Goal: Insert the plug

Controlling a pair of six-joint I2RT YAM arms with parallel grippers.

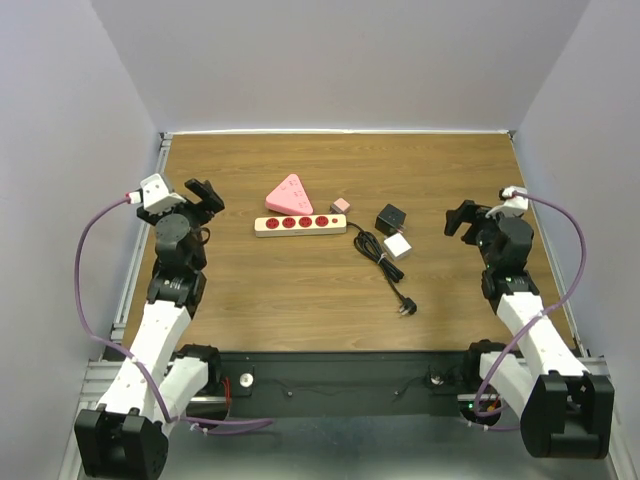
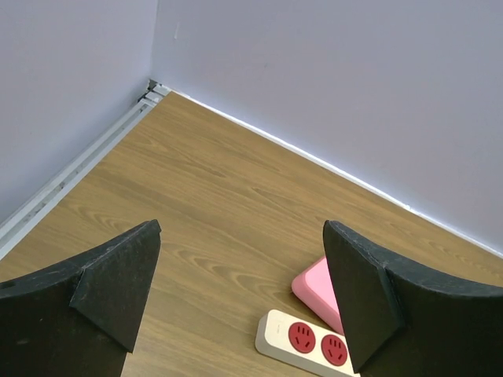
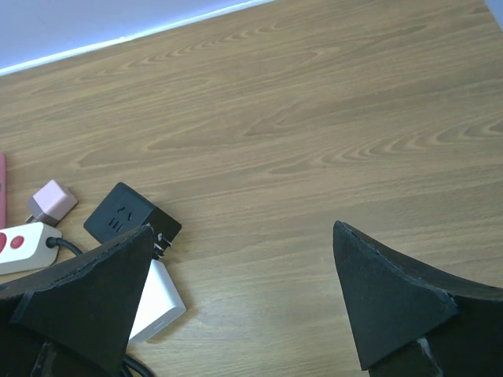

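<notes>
A cream power strip (image 1: 300, 224) with several red sockets lies mid-table; its end shows in the left wrist view (image 2: 308, 342) and right wrist view (image 3: 22, 245). Its black cable (image 1: 378, 255) runs to a black plug (image 1: 406, 307) lying on the wood. A black adapter (image 1: 391, 218) with prongs (image 3: 130, 220) and a white adapter (image 1: 398, 246) (image 3: 157, 301) lie to the right of the strip, and a small pink plug lies just behind its right end. My left gripper (image 1: 208, 199) (image 2: 240, 294) is open and empty, left of the strip. My right gripper (image 1: 461, 220) (image 3: 242, 302) is open and empty, right of the adapters.
A pink triangular block (image 1: 287, 193) (image 2: 321, 289) lies just behind the strip. Grey walls enclose the table on three sides, with a metal rail (image 2: 78, 166) along the left edge.
</notes>
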